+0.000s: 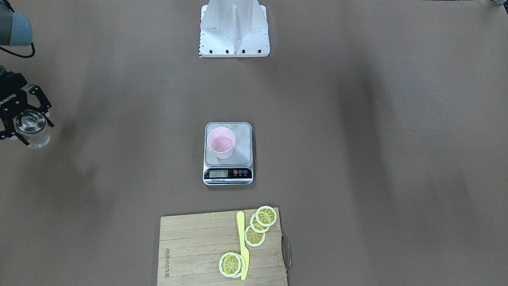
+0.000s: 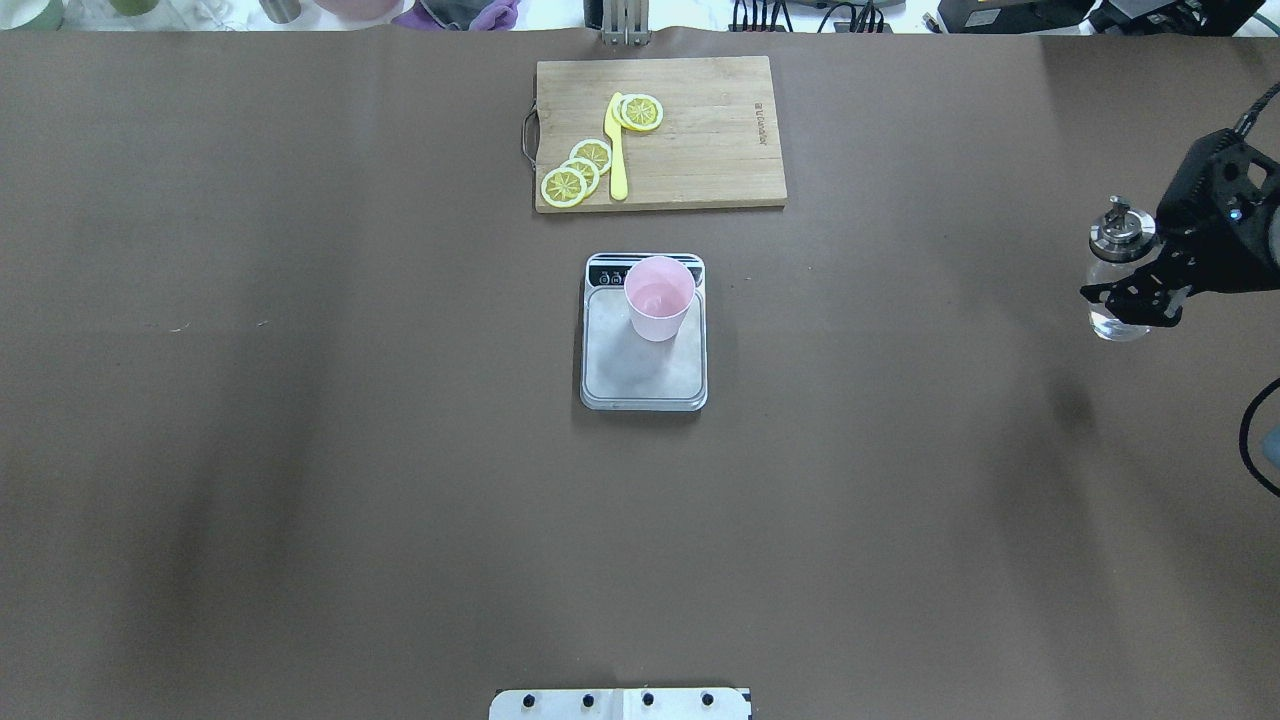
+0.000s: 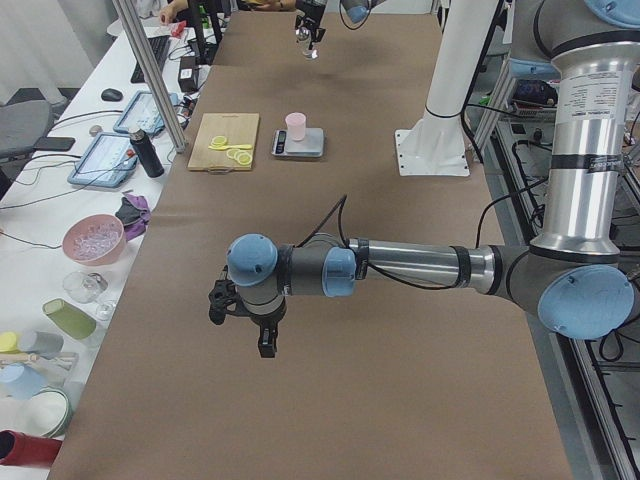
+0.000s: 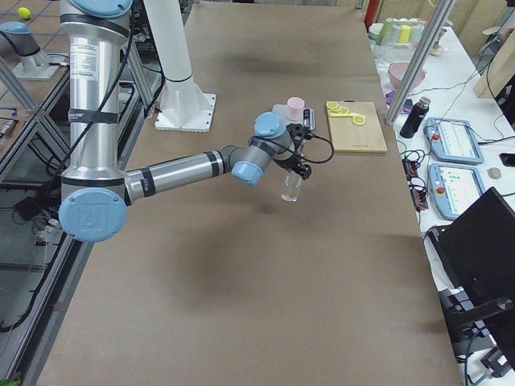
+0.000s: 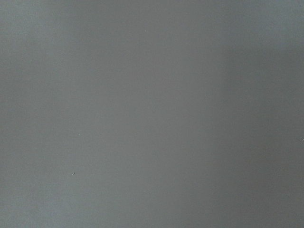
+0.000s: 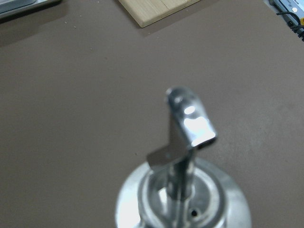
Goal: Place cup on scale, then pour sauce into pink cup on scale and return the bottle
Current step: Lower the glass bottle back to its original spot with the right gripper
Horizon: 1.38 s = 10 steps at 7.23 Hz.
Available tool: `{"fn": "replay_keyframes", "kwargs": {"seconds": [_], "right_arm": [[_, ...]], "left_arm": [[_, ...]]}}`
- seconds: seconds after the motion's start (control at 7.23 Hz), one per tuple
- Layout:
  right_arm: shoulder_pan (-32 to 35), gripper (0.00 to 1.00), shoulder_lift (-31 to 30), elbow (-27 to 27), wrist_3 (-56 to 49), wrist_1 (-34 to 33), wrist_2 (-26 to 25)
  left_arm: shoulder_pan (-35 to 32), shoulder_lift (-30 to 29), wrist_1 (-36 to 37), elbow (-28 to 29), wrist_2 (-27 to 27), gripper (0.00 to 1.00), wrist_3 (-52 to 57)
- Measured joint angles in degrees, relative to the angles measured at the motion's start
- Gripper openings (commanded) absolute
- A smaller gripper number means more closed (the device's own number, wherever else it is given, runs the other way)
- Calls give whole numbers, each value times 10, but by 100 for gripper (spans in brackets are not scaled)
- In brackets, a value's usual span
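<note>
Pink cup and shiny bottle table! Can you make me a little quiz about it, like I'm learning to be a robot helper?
1. True or false: the small pale pink plastic cup is lying on its side.
2. What does the right gripper hold? A) a green spoon B) the clear glass bottle with a silver metal spout C) nothing at all
3. Fill in: the yellow plastic knife lies on the wooden ____.
Key: 1 false, it stands upright on the grey steel kitchen scale. 2 B. 3 cutting board.
</note>
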Motion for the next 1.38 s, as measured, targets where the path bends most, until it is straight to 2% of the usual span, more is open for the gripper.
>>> {"fn": "replay_keyframes", "kwargs": {"seconds": [0.28,0.69,1.11,1.38], "right_arm": [[68,14,-4,-62,-1,86,84],[137,14,-2,-95,-2,122,188],[154,15,1,-152,-2,159,235],[158,15,0,-183,-5,166,232]], "left_arm": [[-1,4,-11,0,-1,100,0],[0,7,-14,-5,-2,100,-3],[0,7,-15,-6,0,100,-1],[0,7,-15,-7,0,100,0]]}}
